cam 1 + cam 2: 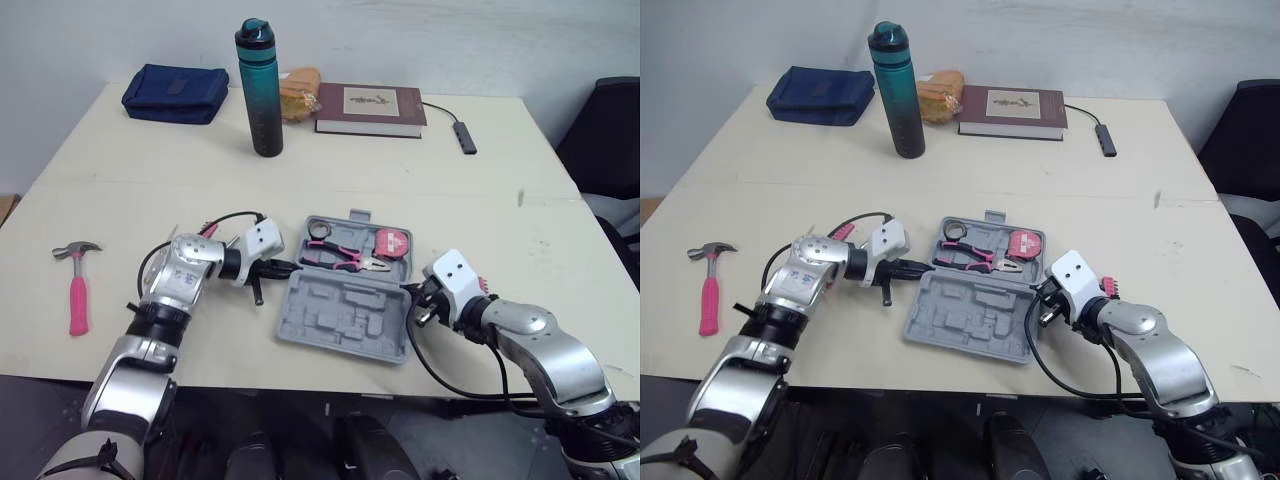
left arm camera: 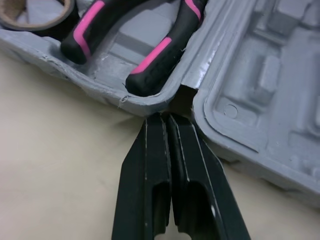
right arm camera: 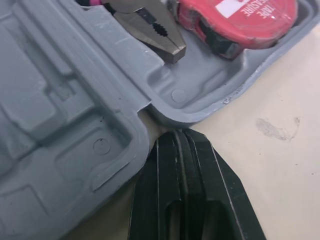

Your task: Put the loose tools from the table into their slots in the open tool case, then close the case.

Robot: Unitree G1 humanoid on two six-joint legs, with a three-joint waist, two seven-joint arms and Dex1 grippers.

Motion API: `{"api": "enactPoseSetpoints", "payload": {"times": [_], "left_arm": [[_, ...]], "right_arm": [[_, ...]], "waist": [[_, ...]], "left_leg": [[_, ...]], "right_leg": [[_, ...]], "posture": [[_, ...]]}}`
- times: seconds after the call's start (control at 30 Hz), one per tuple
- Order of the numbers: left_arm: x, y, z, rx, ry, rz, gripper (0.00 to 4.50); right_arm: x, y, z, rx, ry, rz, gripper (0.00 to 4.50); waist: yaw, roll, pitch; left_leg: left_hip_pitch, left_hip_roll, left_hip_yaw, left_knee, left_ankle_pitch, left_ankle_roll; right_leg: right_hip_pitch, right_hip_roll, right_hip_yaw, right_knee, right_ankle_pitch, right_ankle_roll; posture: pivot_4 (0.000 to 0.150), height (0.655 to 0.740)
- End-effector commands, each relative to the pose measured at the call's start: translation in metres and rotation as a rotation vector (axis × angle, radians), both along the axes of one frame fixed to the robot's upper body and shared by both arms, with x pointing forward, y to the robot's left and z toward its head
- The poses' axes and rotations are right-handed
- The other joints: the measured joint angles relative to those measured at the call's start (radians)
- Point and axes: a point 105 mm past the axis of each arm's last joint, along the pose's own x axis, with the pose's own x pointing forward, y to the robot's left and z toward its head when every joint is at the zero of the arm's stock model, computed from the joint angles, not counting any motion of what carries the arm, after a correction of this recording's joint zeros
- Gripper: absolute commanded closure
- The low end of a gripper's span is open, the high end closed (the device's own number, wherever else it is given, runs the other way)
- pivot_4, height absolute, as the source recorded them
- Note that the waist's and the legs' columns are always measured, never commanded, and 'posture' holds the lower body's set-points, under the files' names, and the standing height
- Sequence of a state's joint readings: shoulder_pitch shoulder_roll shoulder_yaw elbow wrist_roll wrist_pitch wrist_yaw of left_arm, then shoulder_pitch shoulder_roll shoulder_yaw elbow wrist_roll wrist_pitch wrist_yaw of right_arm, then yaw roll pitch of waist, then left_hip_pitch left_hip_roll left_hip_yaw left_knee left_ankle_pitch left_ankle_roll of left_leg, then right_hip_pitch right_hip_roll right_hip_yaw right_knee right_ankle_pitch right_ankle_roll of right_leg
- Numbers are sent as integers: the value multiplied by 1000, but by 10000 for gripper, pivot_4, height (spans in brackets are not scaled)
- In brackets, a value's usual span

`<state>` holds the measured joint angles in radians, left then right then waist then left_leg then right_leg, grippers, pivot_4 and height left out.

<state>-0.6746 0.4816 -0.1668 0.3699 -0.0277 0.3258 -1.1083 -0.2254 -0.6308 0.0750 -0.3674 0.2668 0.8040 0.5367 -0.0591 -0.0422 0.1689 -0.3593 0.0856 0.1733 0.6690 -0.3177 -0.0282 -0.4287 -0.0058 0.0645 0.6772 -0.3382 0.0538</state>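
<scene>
At either end of the case (image 1: 345, 300), left gripper (image 1: 288, 267) and right gripper (image 1: 408, 291) are sitting pressed together, empty. Hammer (image 1: 77, 285) is lying loose, well left of the case. Left gripper should be opening wide and taking its handle mid-length first.

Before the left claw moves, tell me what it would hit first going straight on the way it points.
Most likely the tool case: the shut left claw aims at the hinge notch between its halves, tips nearly at the rim. The pliers lie just beyond.
</scene>
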Motion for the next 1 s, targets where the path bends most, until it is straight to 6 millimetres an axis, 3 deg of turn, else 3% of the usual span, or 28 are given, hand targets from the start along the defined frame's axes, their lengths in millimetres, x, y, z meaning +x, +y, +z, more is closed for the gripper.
{"api": "enactPoseSetpoints", "payload": {"times": [0.03, 0.33, 0.73, 0.93, 1.0], "left_arm": [[-17, -17, 3, -54, 31, -23, 44283], [-20, -3, -6, -57, 40, 93, 44283], [-16, 19, 1, -100, 18, 188, 44283], [-30, 52, 29, -215, 18, 239, 44283], [-39, 71, 42, -270, 21, 270, 45000]], "right_arm": [[2, 13, 13, 16, -58, 71, 45000], [5, 11, 14, -10, -71, 75, 45000], [6, -5, 30, -28, -125, 38, 45000], [-7, -26, 54, -11, -171, 15, 45000], [-20, -36, 66, 31, -186, 16, 38170]], "waist": [[0, 0, 0], [0, 0, 0], [-2, 0, 0], [-2, 0, 0], [1, 0, 0]], "left_leg": [[0, 0, 0, 0, 0, 0], [0, 0, -1, 0, 0, 0], [1, 0, -1, 0, 0, 0], [1, 0, -1, -3, 0, 0], [-1, 0, -2, -3, 1, 0]], "right_leg": [[0, 0, 1, 0, 0, 0], [1, 0, 1, 0, 0, 0], [0, 0, 2, 0, 0, 0], [0, -1, 1, -1, 0, 0], [0, -1, 0, -2, 0, 0]], "posture": [[1500, 7377], [1500, 7377], [1500, 7377], [1500, 7377], [1500, 7377]]}}
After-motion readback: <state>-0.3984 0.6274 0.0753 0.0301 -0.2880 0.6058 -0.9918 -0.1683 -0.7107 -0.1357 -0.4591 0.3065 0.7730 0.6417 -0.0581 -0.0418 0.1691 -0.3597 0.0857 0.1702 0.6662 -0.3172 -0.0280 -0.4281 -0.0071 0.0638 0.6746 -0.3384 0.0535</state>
